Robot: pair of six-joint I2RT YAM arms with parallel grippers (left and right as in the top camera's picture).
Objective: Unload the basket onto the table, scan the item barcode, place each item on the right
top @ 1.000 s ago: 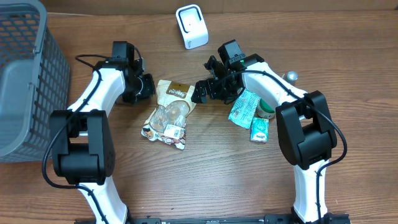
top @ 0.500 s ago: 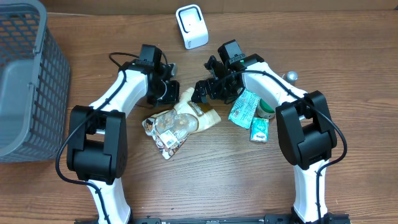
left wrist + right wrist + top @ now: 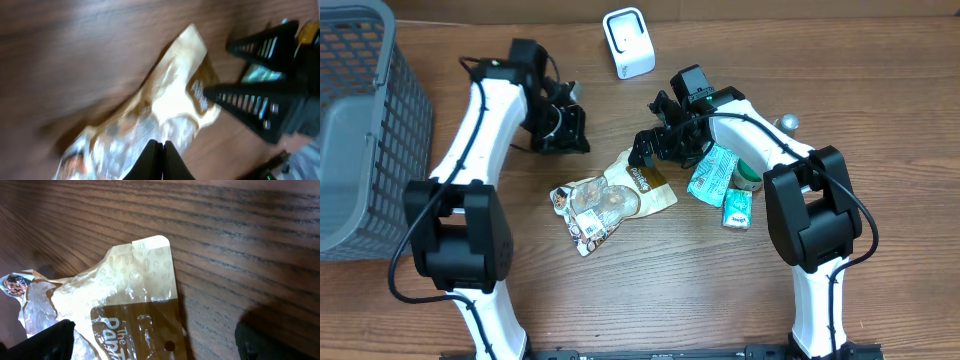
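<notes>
The item, a clear and brown snack bag [image 3: 610, 198], lies flat on the wooden table, its brown top end pointing right. A white label with a barcode [image 3: 590, 232] shows near its lower end. My left gripper [image 3: 570, 130] hovers behind and to the left of the bag, shut on nothing. In the left wrist view the shut fingertips [image 3: 156, 160] point over the blurred bag [image 3: 165, 110]. My right gripper [image 3: 658, 155] stands open over the bag's brown top; the right wrist view shows that end [image 3: 135, 295] between its fingers [image 3: 45, 340]. The white scanner [image 3: 628, 42] stands at the back.
A grey mesh basket [image 3: 360, 130] fills the left edge. Two green packets [image 3: 713, 172] [image 3: 738, 208] and a small tub [image 3: 752, 178] lie under the right arm. A metal knob [image 3: 787, 122] sits behind them.
The left arm swung in to the bag, turned it so its brown top points right, then drew back to the rear left. The right arm stayed still.
</notes>
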